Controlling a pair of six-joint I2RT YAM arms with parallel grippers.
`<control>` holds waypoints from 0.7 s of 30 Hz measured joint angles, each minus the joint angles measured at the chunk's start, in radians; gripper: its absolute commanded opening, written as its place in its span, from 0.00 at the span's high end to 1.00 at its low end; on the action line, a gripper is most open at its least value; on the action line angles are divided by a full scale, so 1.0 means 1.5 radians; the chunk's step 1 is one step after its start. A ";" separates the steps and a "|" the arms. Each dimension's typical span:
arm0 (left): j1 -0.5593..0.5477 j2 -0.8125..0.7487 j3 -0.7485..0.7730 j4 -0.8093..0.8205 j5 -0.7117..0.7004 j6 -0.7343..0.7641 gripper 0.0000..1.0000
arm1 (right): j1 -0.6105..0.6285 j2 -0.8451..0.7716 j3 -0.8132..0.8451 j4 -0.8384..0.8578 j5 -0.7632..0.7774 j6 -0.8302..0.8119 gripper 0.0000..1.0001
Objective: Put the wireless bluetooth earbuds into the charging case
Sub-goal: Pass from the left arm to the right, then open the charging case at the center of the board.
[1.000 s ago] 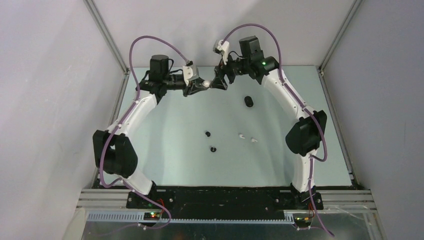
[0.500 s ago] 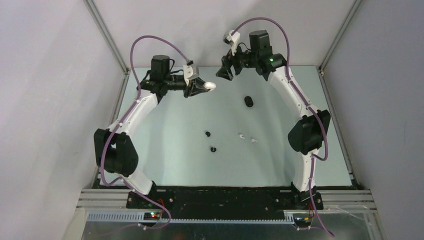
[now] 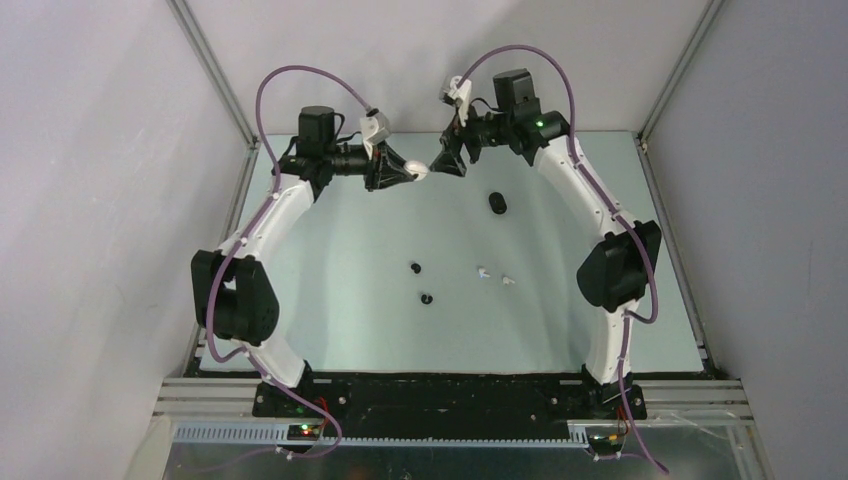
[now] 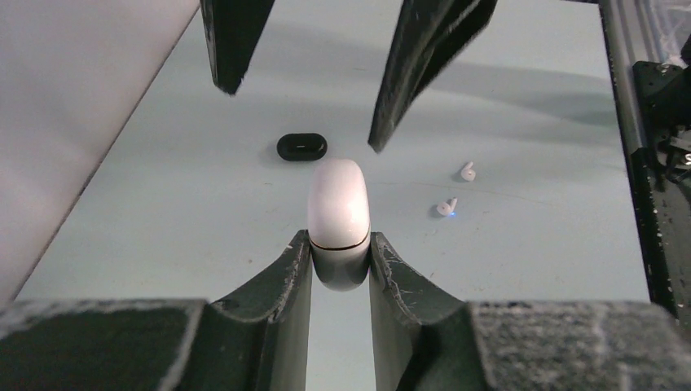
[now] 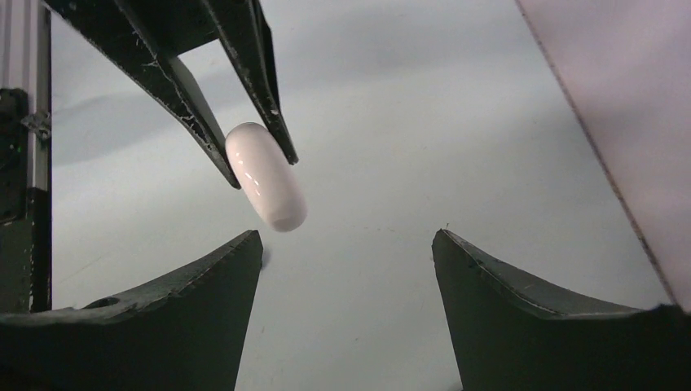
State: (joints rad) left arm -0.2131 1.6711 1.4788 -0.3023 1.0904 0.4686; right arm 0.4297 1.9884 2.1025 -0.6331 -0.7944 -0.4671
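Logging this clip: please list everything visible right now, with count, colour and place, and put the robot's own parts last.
white case: one, white, held above the far part of the table
black case: one, black, lying on the table, far half, right of centre
black earbuds: two, black, loose near the table's centre
white earbuds: two, white, loose just right of the black pair
table: one, pale green
walls: grey, left, far and right sides
cables: two, purple, one looping along each arm
arms: two, white and black, bases at the near edge
left hand: black fingers, shut on the white case
right hand: black fingers, open, facing the case, not gripping it
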 measured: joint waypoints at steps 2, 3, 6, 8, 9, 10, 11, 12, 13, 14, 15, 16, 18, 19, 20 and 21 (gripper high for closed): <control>0.000 0.000 0.000 0.004 0.008 -0.005 1.00 | 0.006 -0.003 -0.009 -0.008 -0.006 -0.016 0.19; 0.000 0.000 0.000 0.004 0.012 -0.006 1.00 | 0.010 -0.003 -0.012 -0.011 -0.008 -0.023 0.19; 0.000 0.000 0.000 0.006 0.022 -0.011 1.00 | 0.016 -0.002 -0.014 -0.019 -0.008 -0.032 0.19; 0.000 0.000 0.000 0.006 0.029 -0.015 1.00 | 0.021 -0.002 -0.014 -0.018 -0.008 -0.035 0.19; 0.000 0.000 0.000 0.006 0.031 -0.016 1.00 | 0.023 -0.002 -0.014 -0.018 -0.008 -0.036 0.20; 0.000 0.001 0.000 0.006 0.033 -0.017 1.00 | 0.024 -0.002 -0.014 -0.018 -0.008 -0.036 0.20; 0.000 0.001 0.001 0.006 0.036 -0.017 1.00 | 0.025 -0.002 -0.014 -0.018 -0.007 -0.036 0.20; 0.000 0.002 0.001 0.006 0.040 -0.018 1.00 | 0.025 -0.001 -0.014 -0.018 -0.007 -0.034 0.20; 0.000 0.003 0.001 0.006 0.043 -0.019 1.00 | 0.025 -0.001 -0.014 -0.015 -0.005 -0.031 0.20; 0.000 0.004 0.001 0.006 0.045 -0.020 1.00 | 0.025 0.000 -0.014 -0.012 -0.004 -0.027 0.20; 0.000 0.006 0.001 0.007 0.045 -0.022 1.00 | 0.025 0.000 -0.014 -0.009 -0.003 -0.021 0.20; 0.000 0.006 0.001 0.009 0.046 -0.022 1.00 | 0.024 0.000 -0.014 -0.006 -0.002 -0.014 0.20; 0.000 0.008 0.001 0.012 0.046 -0.023 1.00 | 0.022 0.000 -0.013 0.003 -0.001 -0.001 0.20; 0.000 0.008 0.001 0.014 0.046 -0.023 1.00 | 0.020 0.000 -0.012 0.008 -0.001 0.006 0.20; 0.000 0.008 0.001 0.017 0.045 -0.023 1.00 | 0.018 0.000 -0.012 0.012 -0.001 0.016 0.20; 0.000 0.008 0.001 0.019 0.045 -0.024 1.00 | 0.016 0.000 -0.011 0.015 -0.001 0.021 0.20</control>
State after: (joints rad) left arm -0.2127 1.6836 1.4796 -0.2737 1.1580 0.4332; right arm 0.4530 1.9881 2.0853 -0.6102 -0.7952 -0.4355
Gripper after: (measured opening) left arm 0.307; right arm 0.803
